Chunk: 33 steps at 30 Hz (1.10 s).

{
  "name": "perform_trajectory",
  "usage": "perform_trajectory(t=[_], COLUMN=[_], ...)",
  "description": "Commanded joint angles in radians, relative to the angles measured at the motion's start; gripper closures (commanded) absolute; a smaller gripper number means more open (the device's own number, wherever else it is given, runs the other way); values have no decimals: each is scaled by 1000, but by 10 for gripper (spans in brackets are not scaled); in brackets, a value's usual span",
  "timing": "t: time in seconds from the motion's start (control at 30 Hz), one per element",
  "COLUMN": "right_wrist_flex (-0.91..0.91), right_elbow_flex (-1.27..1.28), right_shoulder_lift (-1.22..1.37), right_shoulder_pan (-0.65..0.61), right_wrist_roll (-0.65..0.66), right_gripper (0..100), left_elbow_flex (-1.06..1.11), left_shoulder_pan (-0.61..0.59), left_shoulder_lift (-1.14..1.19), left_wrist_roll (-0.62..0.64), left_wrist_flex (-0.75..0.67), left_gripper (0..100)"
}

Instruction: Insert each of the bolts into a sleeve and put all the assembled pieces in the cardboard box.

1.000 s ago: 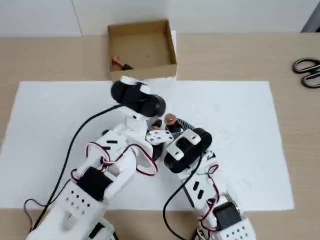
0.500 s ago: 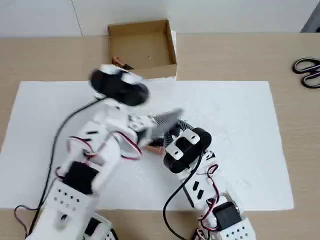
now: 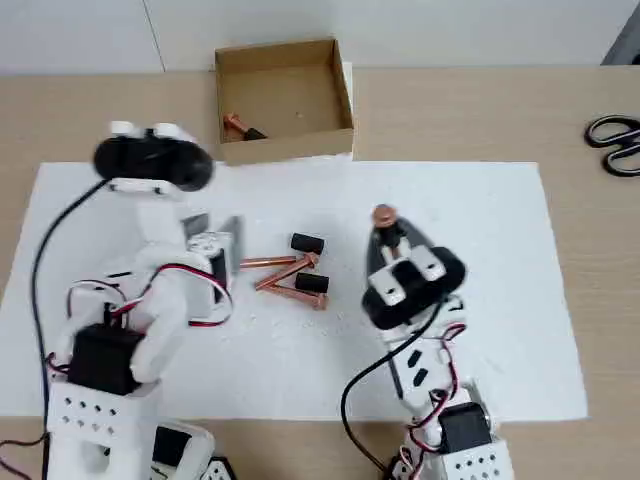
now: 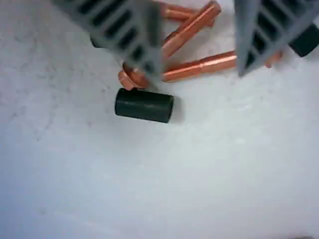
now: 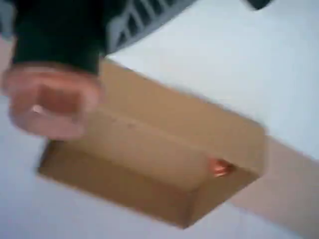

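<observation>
Sitting at the far side of the table, the cardboard box (image 3: 300, 100) holds one assembled piece (image 3: 238, 126) in its near left corner, partly cut off by the wall. On the white paper (image 3: 500, 300), between the arms, lie three loose bolts (image 3: 283, 274) and three loose sleeves (image 3: 306, 243). The left gripper (image 4: 198, 72) hangs over them, fingers spread apart. The right gripper (image 3: 386, 235) pinches a second piece (image 3: 383, 214), a bolt in a sleeve, blurred in its wrist view. Scissors (image 3: 612, 142) lie far right, cut off.
</observation>
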Motion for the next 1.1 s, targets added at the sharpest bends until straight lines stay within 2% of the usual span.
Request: perform_trajectory(t=[0.0, 0.13, 0.27, 0.43, 0.57, 0.67, 0.83, 1.07], right_wrist_flex=[-2, 116, 154, 156, 151, 148, 145, 147], right_elbow_flex=[-89, -252, -442, -721, -930, -1085, -1352, -1801], right_shoulder_lift=[-1, 25, 159, 496, 857, 1101, 1465, 1893], right_shoulder_pan=[64, 68, 64, 68, 62, 22, -85, -134], right_wrist_roll=[-83, -115, -117, -117, -120, -120, -117, -115], right_gripper=[995, 995, 995, 995, 995, 995, 995, 995], left_elbow_flex=[-33, -33, -18, 133, 143, 148, 150, 289], left_shoulder_pan=[-20, 21, 92, 115, 114, 68, -101, -118], left_shoulder_lift=[0, 2, 2, -6, -8, -9, -64, -373], left_wrist_roll=[2, 5, 6, 8, 8, 8, 81, 80], left_wrist_flex=[5, -11, -57, -115, -109, -109, -112, -161], left_gripper=[996, 994, 994, 994, 994, 994, 994, 994])
